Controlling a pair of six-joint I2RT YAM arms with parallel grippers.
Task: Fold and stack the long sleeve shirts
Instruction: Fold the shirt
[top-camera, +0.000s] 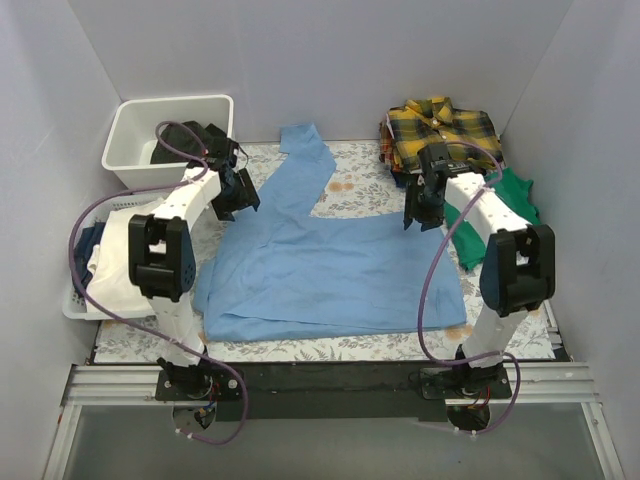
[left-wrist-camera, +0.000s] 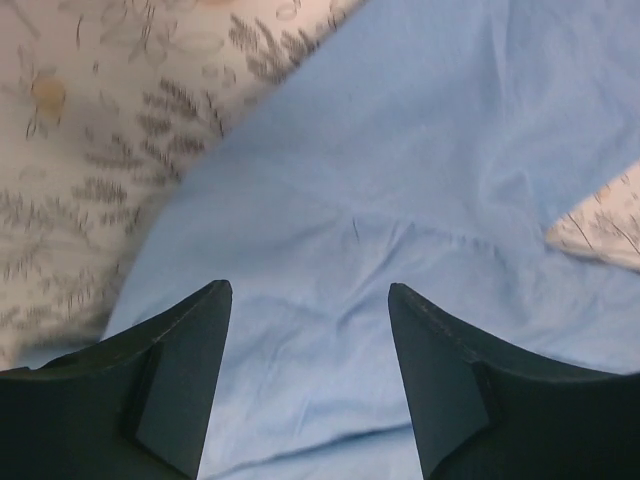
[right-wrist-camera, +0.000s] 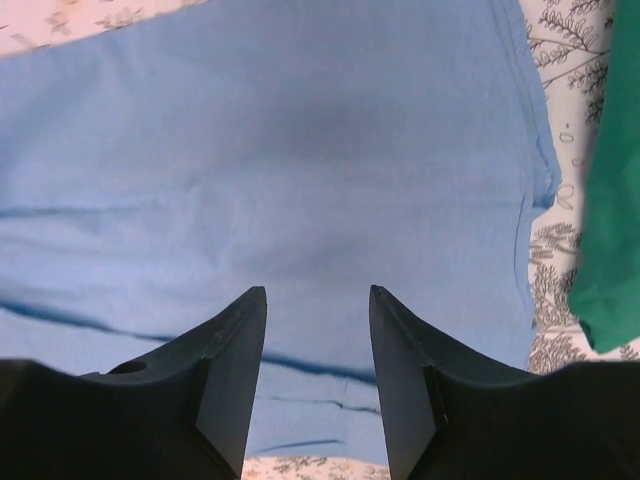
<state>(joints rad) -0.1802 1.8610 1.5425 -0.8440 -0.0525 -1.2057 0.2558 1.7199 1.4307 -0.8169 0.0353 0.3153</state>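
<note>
Top external view is showing the light blue shirt (top-camera: 330, 270) lying spread flat across the middle of the table, on a flower-printed cloth (top-camera: 365, 175). Its body is reaching from the left arm's side to the right arm's side. One long sleeve is running up and away toward the back wall. The yellow-and-black plaid shirt (top-camera: 445, 128) is sitting as a folded bundle in the far right corner, well apart from the blue one. A green T-shirt (top-camera: 515, 195) is lying just in front of it, along the right edge of the table and partly under the right arm.

The left gripper (top-camera: 235, 195) is hanging over the blue shirt's upper left part, near where the sleeve is branching off. The right gripper (top-camera: 418, 215) is hanging over the shirt's upper right edge.

In the left wrist view the fingers (left-wrist-camera: 180, 380) are standing spread, with nothing between them. Blue cloth is filling the gap below, and the printed cloth is showing at the upper left. In the right wrist view the fingers (right-wrist-camera: 225, 370) are also standing apart and gripping nothing. Smooth blue cloth is lying beneath them, and the green T-shirt is showing at the right edge.

At the back left a white bin (top-camera: 135, 130) is holding a black garment (top-camera: 185, 135). A white basket (top-camera: 100, 208) along the left side is holding more clothes.
</note>
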